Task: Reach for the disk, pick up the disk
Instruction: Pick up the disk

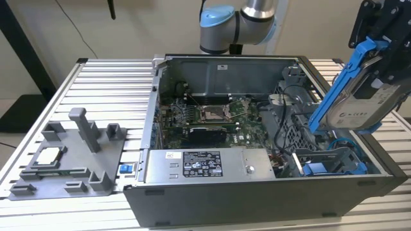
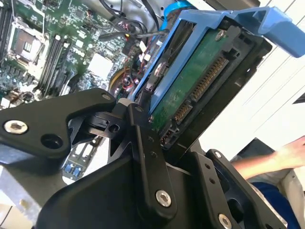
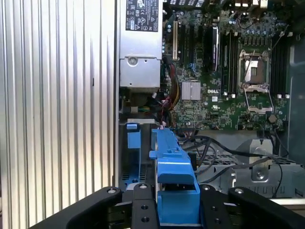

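— Gripper point(image 1: 378, 57) first: what is it doing?

— Its black fingers point(image 2: 147, 157) are clamped on the disk point(image 1: 359, 91), which hangs in the air above the open computer case point(image 1: 257, 192), at the exterior view's right.

— Any writing on the disk?

— A white label with dark print faces the exterior camera, too small to make out. A large black printed sticker and a small white one also sit on the grey power supply point(image 1: 205, 166) inside the case.

— Which way does the disk lie?

— Its long axis is steeply tilted, nearly upright: the upper end leans toward the exterior view's right, the lower end hangs over the case's drive bay point(image 1: 334, 161). Blue rails run along its edges. In the second wrist view the green circuit side and the connector row point(image 2: 200, 90) face the camera.

— And the arm?

— The arm point(image 1: 237, 21) rises behind the case, its blue-capped joint at the back; the gripper hangs at the upper right of the exterior view, over the case's edge.

— Anything else around?

— A green motherboard point(image 1: 212, 113) lies in the case. A grey fixture point(image 1: 70, 161) sits on the ribbed metal surface point(image 1: 103, 86) at the exterior view's left, well apart from the disk.
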Controlling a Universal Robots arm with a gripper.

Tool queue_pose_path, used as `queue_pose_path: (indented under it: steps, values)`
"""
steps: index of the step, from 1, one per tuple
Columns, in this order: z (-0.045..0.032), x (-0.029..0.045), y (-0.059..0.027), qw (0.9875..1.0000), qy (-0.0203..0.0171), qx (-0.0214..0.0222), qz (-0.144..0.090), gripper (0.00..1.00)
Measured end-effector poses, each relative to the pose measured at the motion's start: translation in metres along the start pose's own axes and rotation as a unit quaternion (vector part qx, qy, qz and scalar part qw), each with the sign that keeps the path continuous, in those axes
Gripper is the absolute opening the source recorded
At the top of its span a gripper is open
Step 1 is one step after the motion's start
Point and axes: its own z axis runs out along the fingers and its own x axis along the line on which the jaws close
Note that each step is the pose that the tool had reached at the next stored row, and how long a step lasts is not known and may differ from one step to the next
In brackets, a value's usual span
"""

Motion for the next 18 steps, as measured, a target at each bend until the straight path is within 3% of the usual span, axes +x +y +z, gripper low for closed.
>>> queue_pose_path:
  steps: [18]
  values:
    - [0.0187, 0.021, 0.0012, 1.0, 0.0006, -0.0001, -0.002, 0.0]
